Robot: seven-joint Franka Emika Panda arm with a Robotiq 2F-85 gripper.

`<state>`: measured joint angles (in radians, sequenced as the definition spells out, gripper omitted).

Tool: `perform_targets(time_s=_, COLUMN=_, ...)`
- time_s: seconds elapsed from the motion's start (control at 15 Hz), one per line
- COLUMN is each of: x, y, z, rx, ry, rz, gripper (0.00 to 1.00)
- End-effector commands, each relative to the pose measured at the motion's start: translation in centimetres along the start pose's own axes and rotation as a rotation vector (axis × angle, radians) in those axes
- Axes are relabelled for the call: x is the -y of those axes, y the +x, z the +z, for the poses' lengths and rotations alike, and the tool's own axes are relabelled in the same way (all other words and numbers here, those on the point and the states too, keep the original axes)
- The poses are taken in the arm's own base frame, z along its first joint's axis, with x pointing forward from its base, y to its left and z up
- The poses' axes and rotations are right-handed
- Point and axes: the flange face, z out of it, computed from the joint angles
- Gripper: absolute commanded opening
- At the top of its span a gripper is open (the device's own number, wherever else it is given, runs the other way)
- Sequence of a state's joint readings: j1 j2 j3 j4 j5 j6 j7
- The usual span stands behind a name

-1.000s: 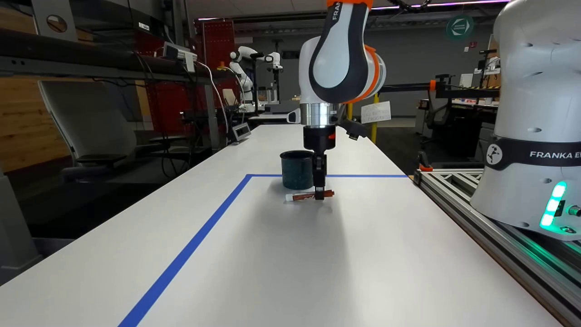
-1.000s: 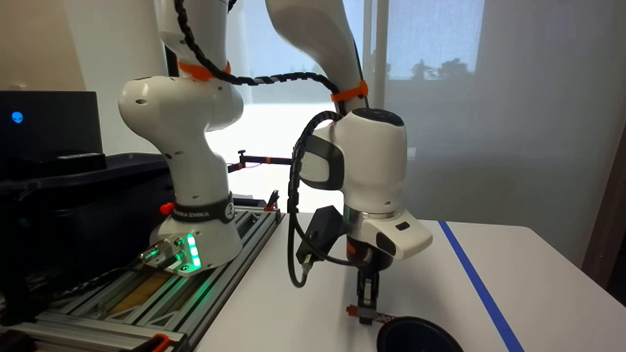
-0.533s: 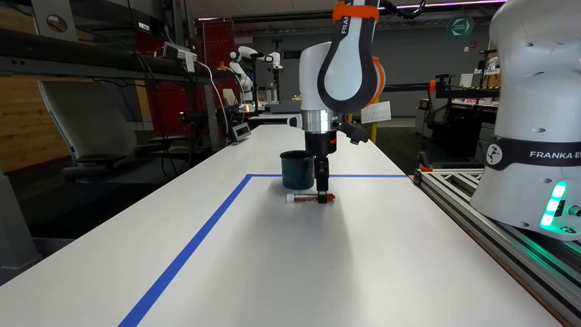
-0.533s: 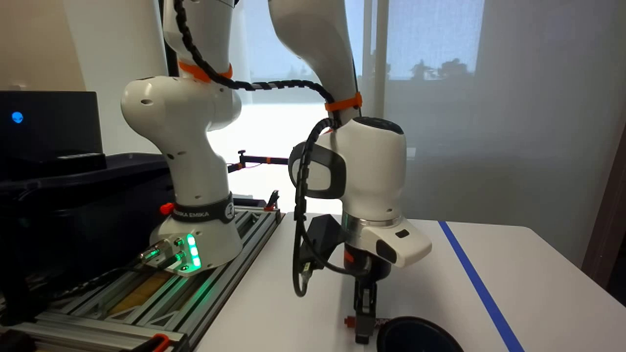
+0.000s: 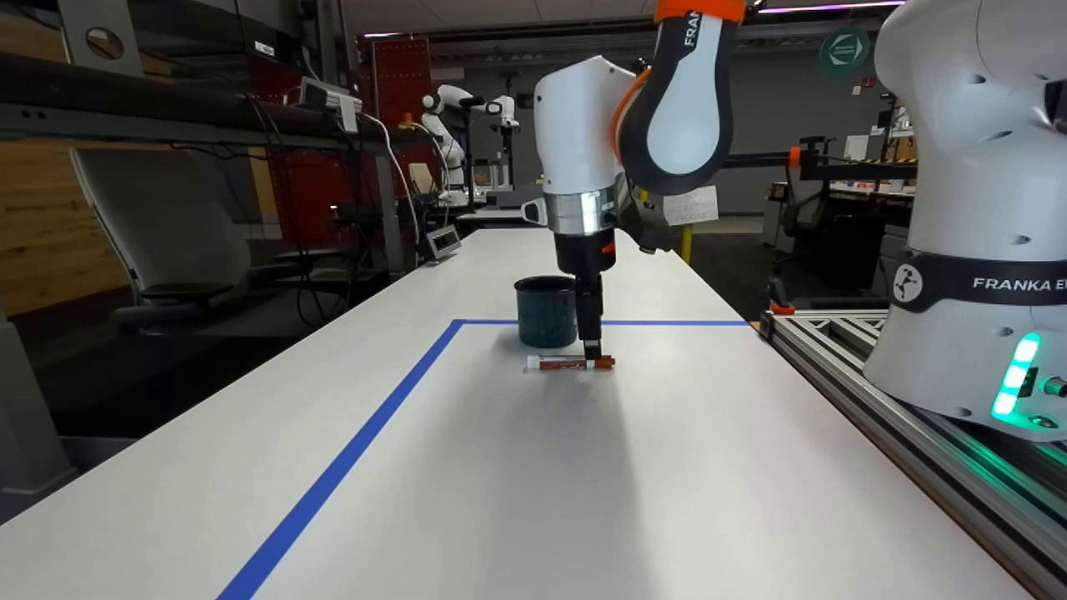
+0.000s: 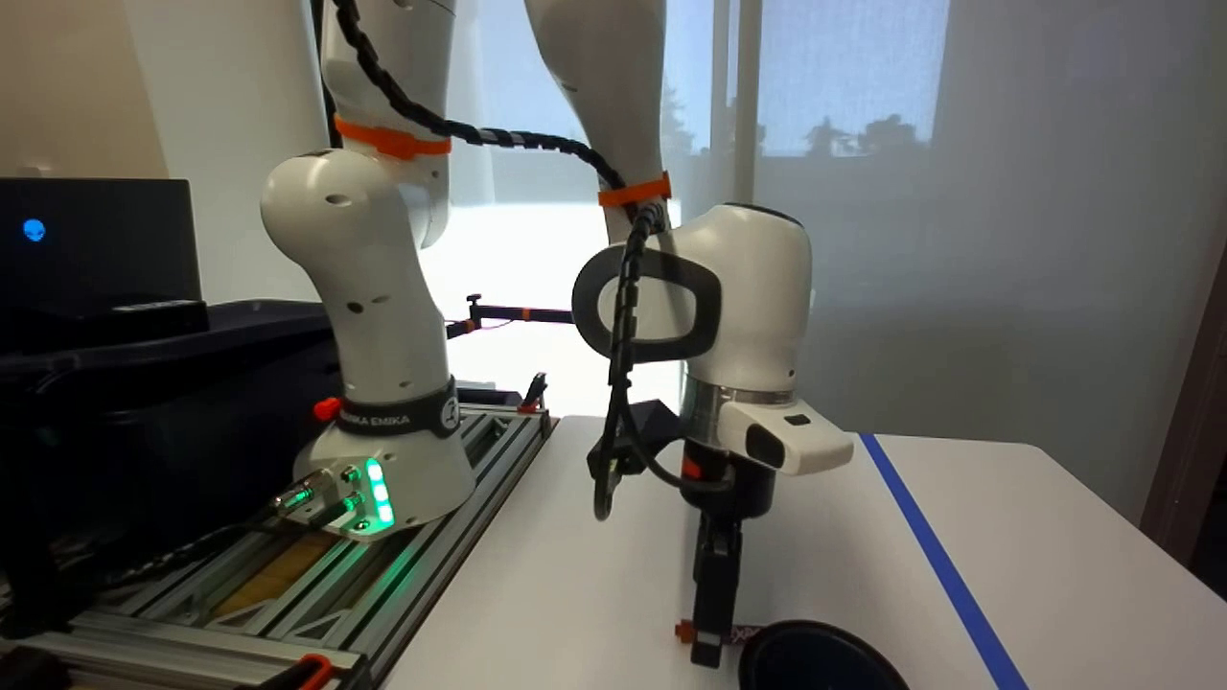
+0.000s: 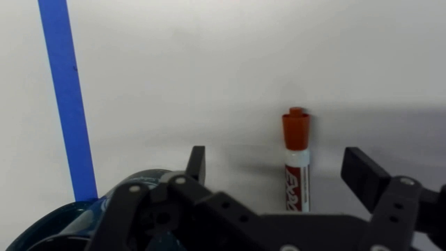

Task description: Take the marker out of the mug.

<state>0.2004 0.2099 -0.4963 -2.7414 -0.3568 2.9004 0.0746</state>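
The marker (image 7: 297,157), with an orange-red cap and an Expo label, lies flat on the white table. Its other end is hidden under my gripper in the wrist view, but in an exterior view the whole marker (image 5: 557,363) shows. My gripper (image 7: 278,164) is open, its fingers spread wide on either side of the marker and apart from it. Just above the table, the gripper (image 5: 593,352) points down over the capped end. The dark teal mug (image 5: 546,312) stands upright close beside the marker; an exterior view shows the mug's (image 6: 822,661) dark opening, with its bottom cut off.
Blue tape (image 7: 68,97) runs along the table (image 5: 550,483); in an exterior view it forms a corner near the mug. The arm's base is bolted to a metal frame (image 6: 383,585) at the table's side. A small grey device (image 5: 443,242) sits on the table's far edge.
One second ago my gripper was shut on the marker, which was slightly tilted. It came down, the fingers spread, and the marker now lies flat. The gripper has since risen slightly.
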Motion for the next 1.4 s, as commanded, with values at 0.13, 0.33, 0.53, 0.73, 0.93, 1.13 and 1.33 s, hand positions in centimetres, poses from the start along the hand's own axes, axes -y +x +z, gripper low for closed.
perform_targets(time_s=0.13, x=2.0, y=-1.3, z=-5.1, rx=0.039, ry=-0.095, rz=0.094, gripper=1.00)
perform_targets(time_s=0.33, x=3.4, y=-1.5, z=-8.1, rx=0.089, ry=-0.098, rz=0.128, gripper=1.00)
perform_targets(time_s=0.53, x=4.4, y=-1.8, z=-11.0, rx=0.132, ry=-0.073, rz=0.150, gripper=1.00)
perform_targets(time_s=0.73, x=4.1, y=-2.1, z=-13.1, rx=0.144, ry=-0.052, rz=0.193, gripper=1.00)
perform_targets(time_s=0.93, x=3.1, y=-1.8, z=-14.4, rx=0.130, ry=-0.059, rz=0.227, gripper=1.00)
perform_targets(time_s=1.13, x=3.2, y=-1.4, z=-13.5, rx=0.124, ry=-0.069, rz=0.225, gripper=1.00)
perform_targets(time_s=1.33, x=3.2, y=-1.4, z=-13.6, rx=0.122, ry=-0.070, rz=0.225, gripper=1.00)
